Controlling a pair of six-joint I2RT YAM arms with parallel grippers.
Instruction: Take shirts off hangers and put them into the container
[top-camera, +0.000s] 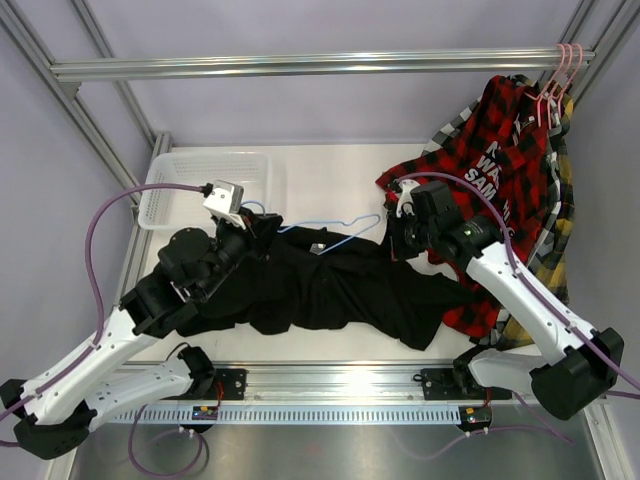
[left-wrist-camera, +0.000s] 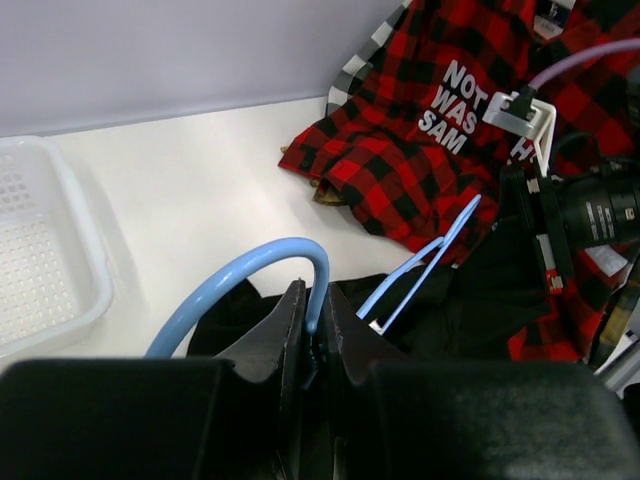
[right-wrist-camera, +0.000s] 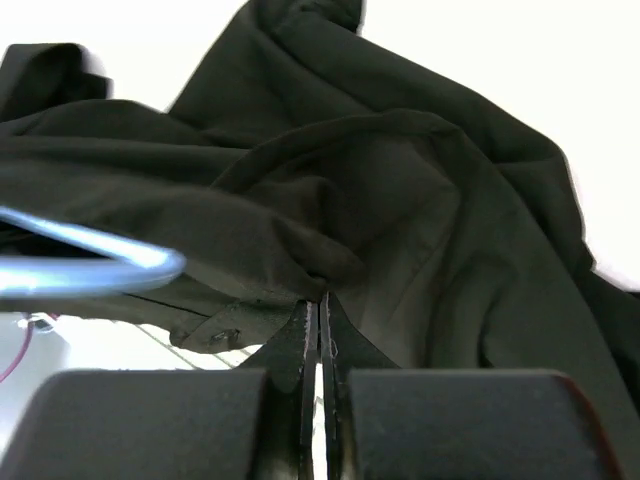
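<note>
On a white surface inside an aluminium frame, the black shirt lay spread out, apart from the container at the far left. The jaws of the left arm were clamped on the hook of the light blue hanger. Those of the right arm were closed, pinching a fold of the shirt, apparently to anchor the cloth so the hanger could slide free. The red-and-black plaid shirt hung from pink hangers on the rail.
</note>
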